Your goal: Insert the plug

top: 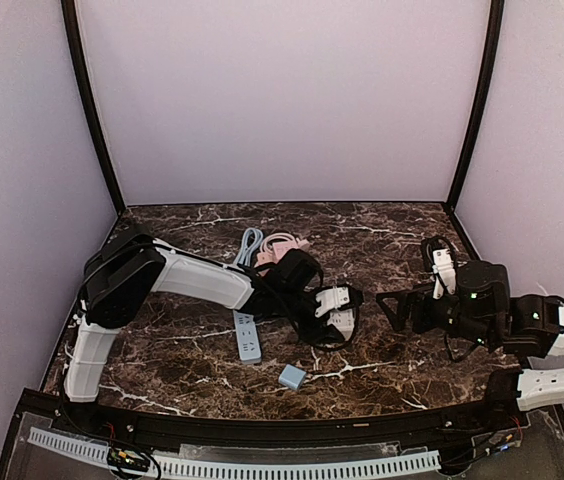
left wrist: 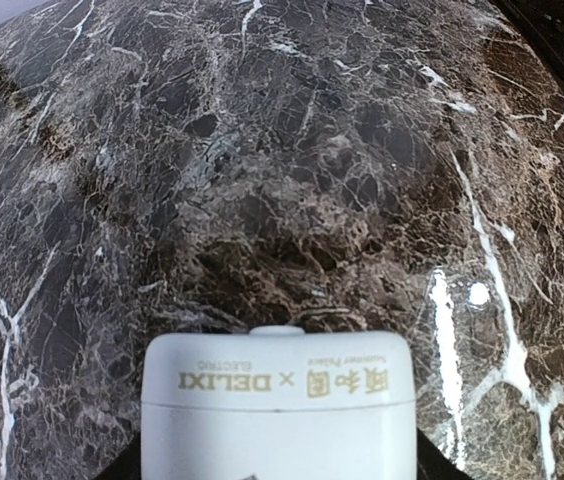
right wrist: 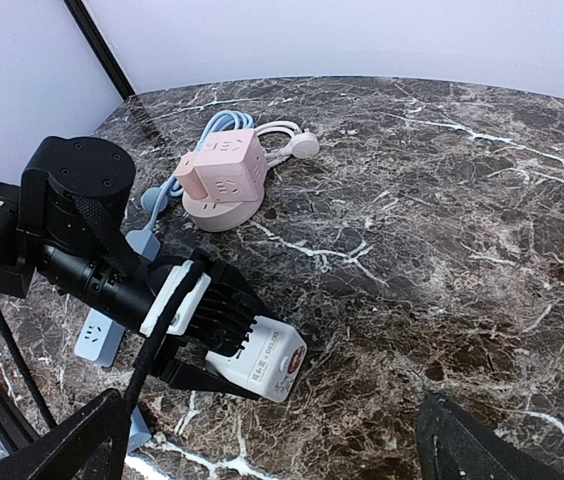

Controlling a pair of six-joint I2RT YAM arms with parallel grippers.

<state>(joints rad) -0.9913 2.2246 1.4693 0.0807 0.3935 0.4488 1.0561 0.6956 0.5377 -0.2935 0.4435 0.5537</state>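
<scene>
Two arms reach over the dark marble table (top: pixel 392 235). The left end effector (right wrist: pixel 237 350) straddles the white plug block (right wrist: pixel 274 362), one jaw on either side; cannot tell if they press it. The block is near the table's centre, just right of the blue power strip (top: pixel 248 338), with its printed end pointing away from the wrist. The right end effector (top: pixel 390 308) has its jaws spread wide and empty. It sits right of the block, facing it but apart from it. A pink cube socket (right wrist: pixel 224 168) with coiled cables is at the back. A small light-blue square (top: pixel 291 377) lies near the front.
</scene>
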